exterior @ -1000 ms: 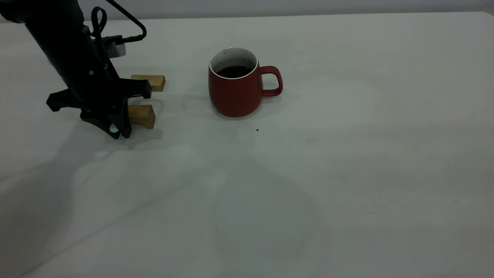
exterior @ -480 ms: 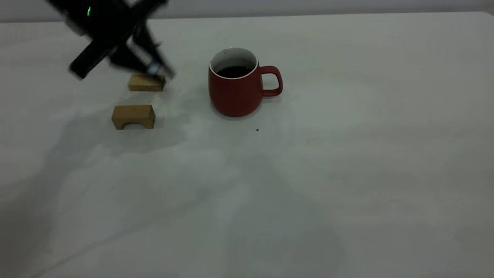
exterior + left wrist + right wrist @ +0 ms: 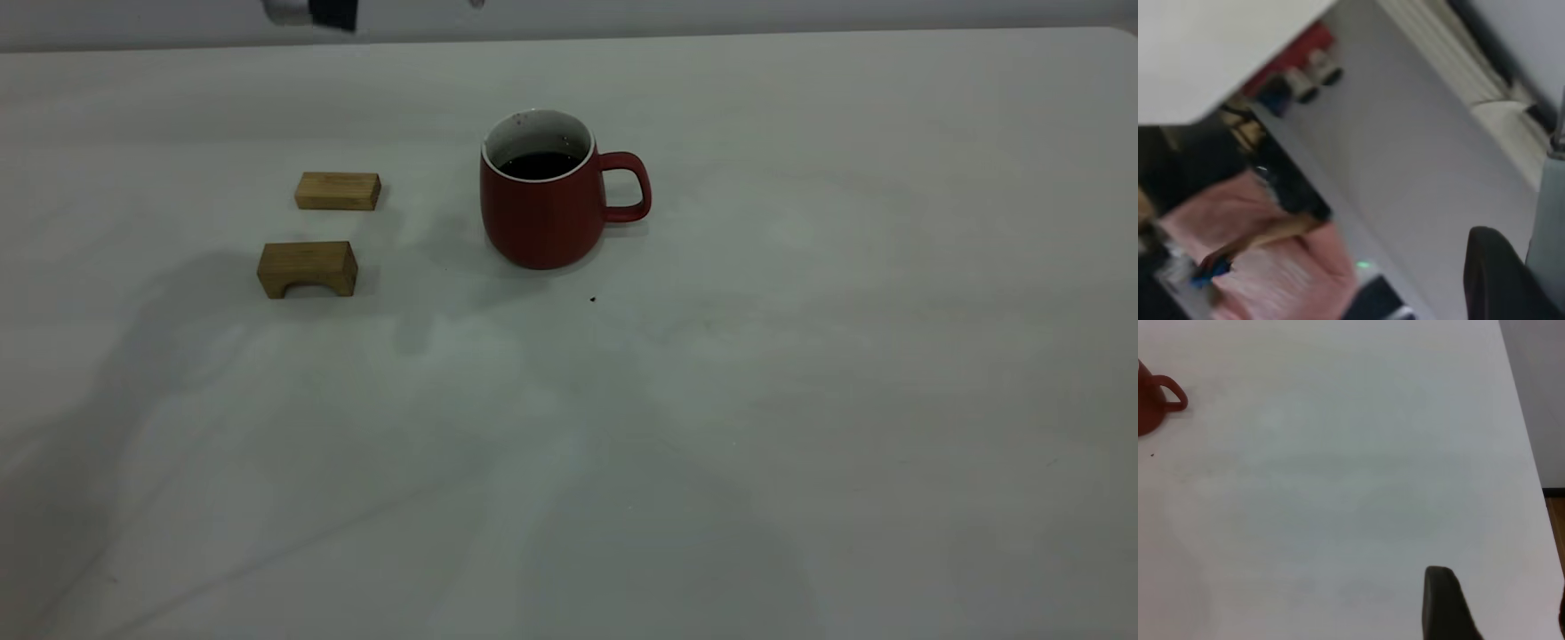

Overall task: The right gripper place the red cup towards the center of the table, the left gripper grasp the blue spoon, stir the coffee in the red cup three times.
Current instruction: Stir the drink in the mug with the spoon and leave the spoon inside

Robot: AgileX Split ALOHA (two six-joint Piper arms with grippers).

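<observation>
The red cup [image 3: 542, 209] stands upright near the middle of the table [image 3: 800, 373], handle to the right, with dark coffee [image 3: 538, 165] inside. Only a silver and black piece of the left arm [image 3: 311, 11] shows at the top edge of the exterior view, high above the table. In the left wrist view my left gripper [image 3: 1537, 243] is shut on the blue spoon [image 3: 1546, 200], whose pale handle lies beside one black finger [image 3: 1495, 280]. My right gripper [image 3: 1501, 613] hovers open over bare table, far from the red cup [image 3: 1148, 407].
Two tan wooden blocks lie left of the cup: a flat one [image 3: 338, 191] and an arched one [image 3: 308, 268]. A tiny dark speck [image 3: 592, 300] sits just in front of the cup. The left wrist view looks past the table edge at clutter.
The left gripper has risen from the wooden blocks with the spoon, swinging up and right until almost out of the exterior view. The cup and blocks have not moved.
</observation>
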